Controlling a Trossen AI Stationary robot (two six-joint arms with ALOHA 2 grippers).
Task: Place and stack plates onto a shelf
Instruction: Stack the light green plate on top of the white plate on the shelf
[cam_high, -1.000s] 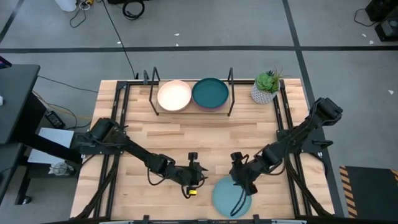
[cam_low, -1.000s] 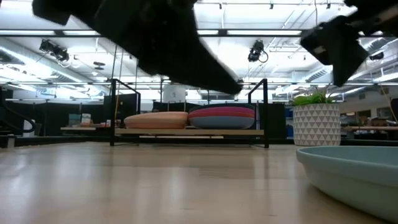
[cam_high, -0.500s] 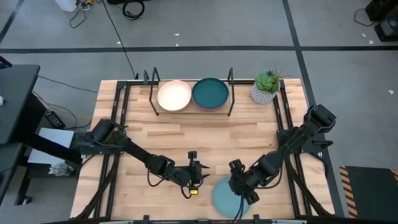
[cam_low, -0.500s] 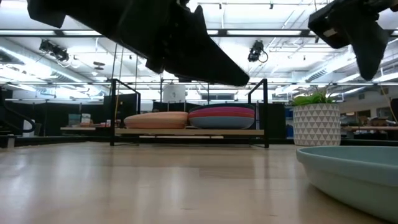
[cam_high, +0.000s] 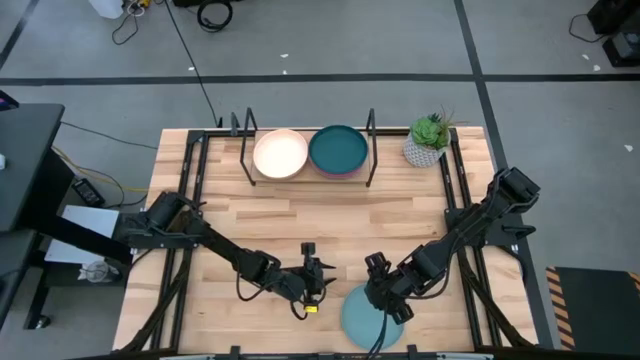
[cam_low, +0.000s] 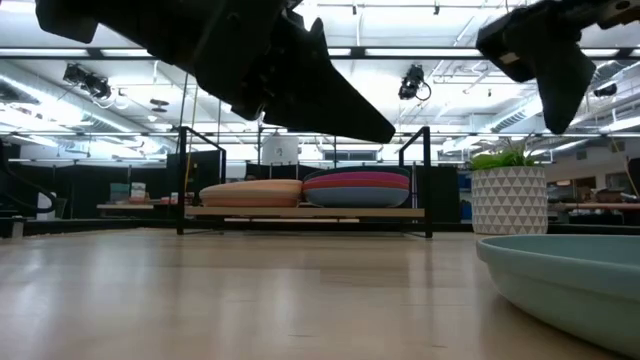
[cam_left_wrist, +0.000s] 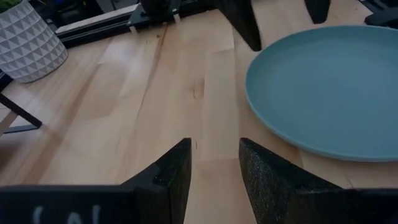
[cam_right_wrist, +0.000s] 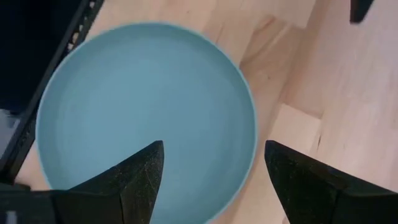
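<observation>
1. Your right gripper: hangs over the light blue plate, jaws spread wide, nothing between them.
2. Your left gripper: just beside that plate's rim, above the tabletop; fingers stand a little apart and grasp nothing.
3. Light blue plate: flat on the tabletop at its near edge.
4. Shelf: at the far edge, carrying two stacks, cream plate and dark teal plate on top.
5. Potted plant: just beside the shelf.

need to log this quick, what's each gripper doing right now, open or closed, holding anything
Left gripper: open, holding nothing, over bare table beside the light blue plate.
Right gripper: open wide, empty, above that plate.
</observation>
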